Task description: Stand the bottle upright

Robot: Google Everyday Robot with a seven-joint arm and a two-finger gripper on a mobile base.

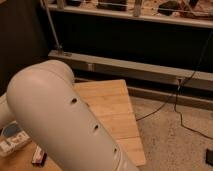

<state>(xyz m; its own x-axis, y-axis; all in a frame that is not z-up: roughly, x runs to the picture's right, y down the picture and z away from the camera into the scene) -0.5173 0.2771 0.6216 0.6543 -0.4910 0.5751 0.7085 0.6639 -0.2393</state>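
the pale arm (60, 115) fills the view over the wooden bench (112, 107), hiding the claw, which is partly open somewhere out of sight, while the bottle shows at the lower left, so i judge it best to keep the grip first, then tip the bottle up.

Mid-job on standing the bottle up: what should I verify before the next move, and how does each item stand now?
1. Is the bottle located: ok; it shows at the lower left.
2. Is it upright: cannot tell.
3. Is the gripper in view: not ok; it is out of frame, fingers partly open.
4. Is anything held: most likely yes.
5. Room near the arm: not ok; small packs lie close beside it, lower left.
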